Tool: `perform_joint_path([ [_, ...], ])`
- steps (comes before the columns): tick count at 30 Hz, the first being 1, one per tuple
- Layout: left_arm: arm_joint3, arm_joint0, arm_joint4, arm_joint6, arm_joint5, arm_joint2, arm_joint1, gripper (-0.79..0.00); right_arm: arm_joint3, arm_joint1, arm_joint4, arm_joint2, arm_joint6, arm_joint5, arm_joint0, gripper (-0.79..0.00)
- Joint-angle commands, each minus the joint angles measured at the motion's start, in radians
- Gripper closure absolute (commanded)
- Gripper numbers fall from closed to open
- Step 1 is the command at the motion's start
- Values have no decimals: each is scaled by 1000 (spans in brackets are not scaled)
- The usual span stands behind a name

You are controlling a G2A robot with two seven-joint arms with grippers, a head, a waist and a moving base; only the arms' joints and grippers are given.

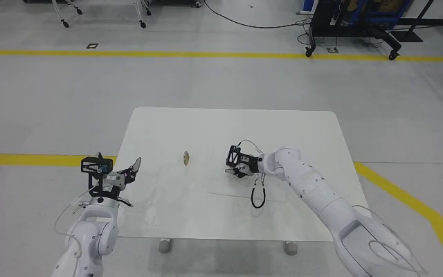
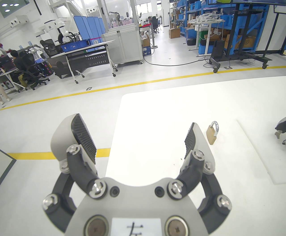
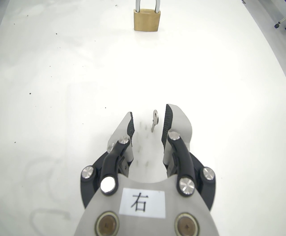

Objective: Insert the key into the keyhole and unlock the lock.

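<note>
1. Your right gripper (image 3: 149, 111) is sitting low over the table (image 1: 291, 208), fingers spread and straddling the key (image 3: 154, 120). Nothing is being gripped yet.
2. The key is standing upright on the table between the pads, nearer one of them. Its head is pointing up and its blade down toward the table.
3. The lock (image 3: 147, 20) is resting well apart, to the left of that gripper, shackle end facing up.
4. Your left gripper (image 2: 134, 120) is hanging at the table's near left edge, opened wide and empty.
5. Judging by this, you're working the key pickup, and insertion is not begun.
6. The next move is calling for closing squarely on the key's head. The blade will likely need turning toward the keyhole, with the left gripper steadying the lock.
</note>
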Motion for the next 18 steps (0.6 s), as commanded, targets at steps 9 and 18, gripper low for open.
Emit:
perform_joint_path([
  [9, 0, 0, 0, 0, 0, 0, 0, -785, 38, 0, -29, -1, -127, 10, 11, 0],
  [18, 0, 0, 0, 0, 0, 0, 0, -785, -21, 57, -61, 82, -370, 5, -57, 0],
])
